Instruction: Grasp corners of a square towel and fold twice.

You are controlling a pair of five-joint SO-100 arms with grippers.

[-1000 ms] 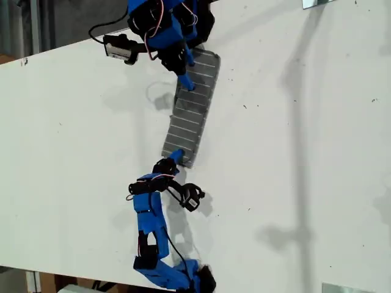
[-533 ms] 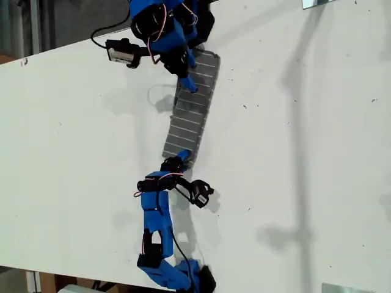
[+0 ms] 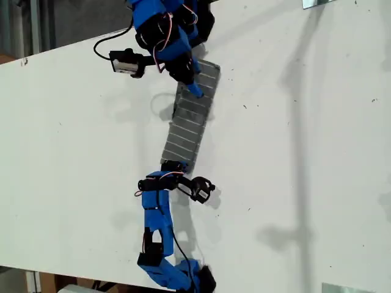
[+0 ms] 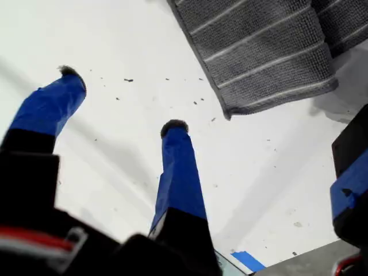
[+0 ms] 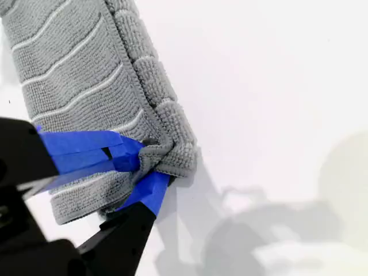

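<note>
My first gripper (image 4: 122, 99) had backed off the towel (image 3: 188, 125), jaws spread, at the exterior view's lower middle. My second gripper (image 5: 146, 164) kept pinching a folded corner (image 5: 172, 146) near the top; that fold looked laid

White tabletop (image 3: 293, 152), smooth and matte, filling nearly the whole exterior view; small dark specks scattered across it, seen close in the first wrist view. Grey striped towel (image 3: 190, 116) lying directly on the tabletop, folded into a long narrow strip running from the upper middle of the exterior view down toward the centre. Layered edges visible at the towel's end (image 5: 172, 144) in the second wrist view. One corner (image 4: 227, 112) flat on the surface. Short piece of blue tape (image 4: 248, 260) stuck near the tabletop's edge.
</note>
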